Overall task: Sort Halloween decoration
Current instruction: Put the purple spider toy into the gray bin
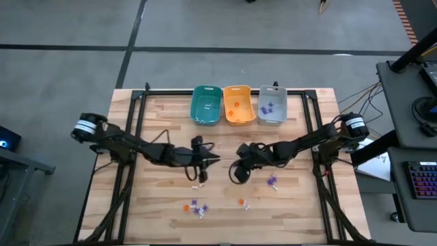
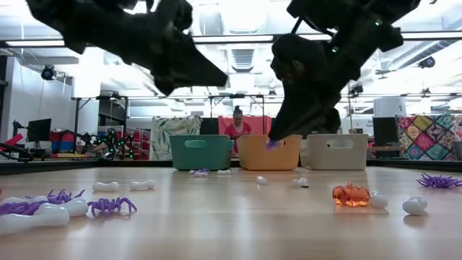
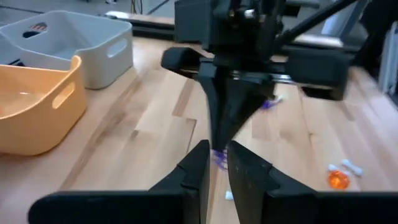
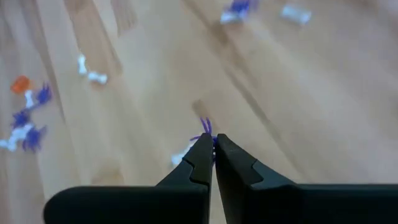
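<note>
Worktop (image 1: 157, 205) of pale wooden planks fills the middle of the high view, on a black metal frame over grey floor. In the low view the room behind is a bright workshop with ceiling lights, colourful quilts at right, and a person seated beyond the bins. Three rectangular plastic bins stand side by side at the upper centre of the high view: a teal bin (image 1: 205, 104), an orange bin (image 1: 238, 104) and a grey bin (image 1: 271, 104).

The right hand (image 4: 213, 146) hangs above the centre of the worktop, fingers clenched on a tiny purple spider trinket (image 4: 206, 129), which pokes out past the fingertips. The left hand (image 3: 217, 163) sits just left of centre, facing the right one, its fingers nearly together; whether it grips anything I cannot tell.

Small orange, purple and white Halloween trinkets (image 1: 196, 207) lie scattered along the lower centre of the high view, with a purple one (image 1: 272, 181) lower right of the right hand.
</note>
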Motion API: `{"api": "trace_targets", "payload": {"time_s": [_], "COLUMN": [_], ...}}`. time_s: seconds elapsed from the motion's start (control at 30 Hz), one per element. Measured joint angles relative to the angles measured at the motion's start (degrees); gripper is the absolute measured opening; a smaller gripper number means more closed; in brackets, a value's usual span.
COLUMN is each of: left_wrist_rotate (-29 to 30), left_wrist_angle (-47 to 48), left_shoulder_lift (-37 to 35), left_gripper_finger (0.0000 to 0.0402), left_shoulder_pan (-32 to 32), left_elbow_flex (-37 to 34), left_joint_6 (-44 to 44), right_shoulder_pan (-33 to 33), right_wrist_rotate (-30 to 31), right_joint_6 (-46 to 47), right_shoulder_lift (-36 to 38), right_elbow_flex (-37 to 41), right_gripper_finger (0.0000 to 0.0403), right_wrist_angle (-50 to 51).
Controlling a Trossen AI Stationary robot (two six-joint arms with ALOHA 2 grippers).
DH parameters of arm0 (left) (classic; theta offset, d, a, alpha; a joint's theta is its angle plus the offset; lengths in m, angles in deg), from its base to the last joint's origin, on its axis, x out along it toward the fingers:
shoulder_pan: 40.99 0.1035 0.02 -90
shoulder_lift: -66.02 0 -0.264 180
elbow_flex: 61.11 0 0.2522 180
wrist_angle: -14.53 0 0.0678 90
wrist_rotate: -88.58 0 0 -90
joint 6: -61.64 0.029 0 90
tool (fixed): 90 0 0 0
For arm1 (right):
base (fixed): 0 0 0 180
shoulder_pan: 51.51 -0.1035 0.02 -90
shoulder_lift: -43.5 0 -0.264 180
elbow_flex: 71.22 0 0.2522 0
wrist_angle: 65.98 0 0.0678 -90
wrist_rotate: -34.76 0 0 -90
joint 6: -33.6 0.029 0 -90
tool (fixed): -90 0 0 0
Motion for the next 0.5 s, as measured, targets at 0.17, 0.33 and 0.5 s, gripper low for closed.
{"api": "trace_targets", "payload": {"time_s": [0.17,0.33,0.5], "left_wrist_rotate": [0.43,0.67,0.69], "left_wrist_angle": [-2.23,-3.36,-3.61], "left_shoulder_lift": [-3.72,-4.45,-4.36], "left_gripper_finger": [0.0039,0.0039,0.0039], "left_shoulder_pan": [-0.46,-0.66,-0.66], "left_elbow_flex": [-4.17,-5.98,-6.13], "left_joint_6": [-2.39,-3.63,-4.15], "right_shoulder_pan": [3.6,8.65,14.98], "right_wrist_rotate": [0.15,0.23,0.78], "right_joint_6": [-4.91,-11.42,-18.52], "right_shoulder_lift": [2.11,3.79,4.44], "right_elbow_flex": [-2.04,-6.3,-13.25], "right_gripper_finger": [0.0008,0.0008,0.0008], "right_wrist_angle": [1.57,6.35,16.1]}}
